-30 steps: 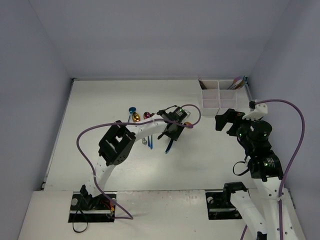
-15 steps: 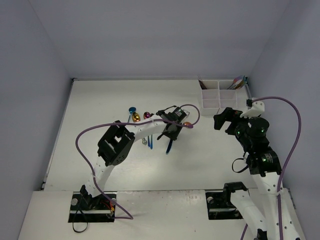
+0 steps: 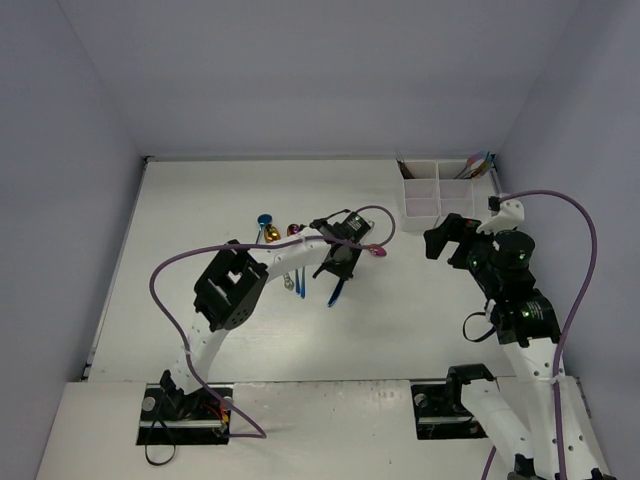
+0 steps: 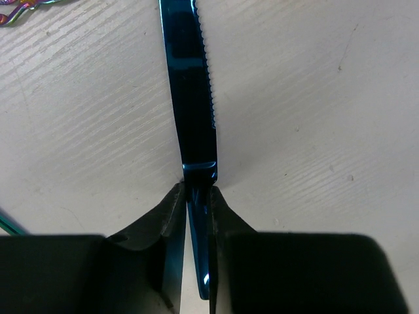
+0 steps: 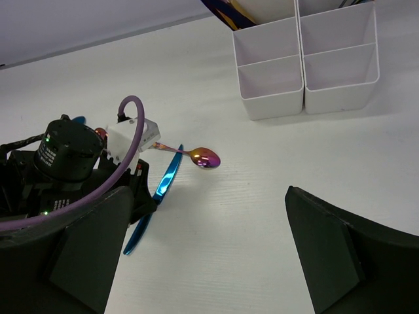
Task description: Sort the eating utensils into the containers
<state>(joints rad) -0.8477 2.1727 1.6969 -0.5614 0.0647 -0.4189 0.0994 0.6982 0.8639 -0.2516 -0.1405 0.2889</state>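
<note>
Blue knife (image 4: 191, 111) pinched at its handle in our left gripper (image 4: 198, 196), blade flat on the table (image 4: 314, 98); we see right gripper (image 5: 209, 252) wide open, holding nothing.

The tray (image 3: 437, 190) stood at the desk's (image 3: 200, 220) far right corner. The knife (image 4: 190, 98) lay mid-desk, a spoon (image 5: 204, 157) just right of it and other utensils (image 3: 270, 235) to its left.

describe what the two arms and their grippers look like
The left arm and right arm match: white tubes between chunky black joint housings, small green lights on some, a purple cable looping along each. The left gripper and right gripper are black, with flat wedge-shaped fingers.
</note>
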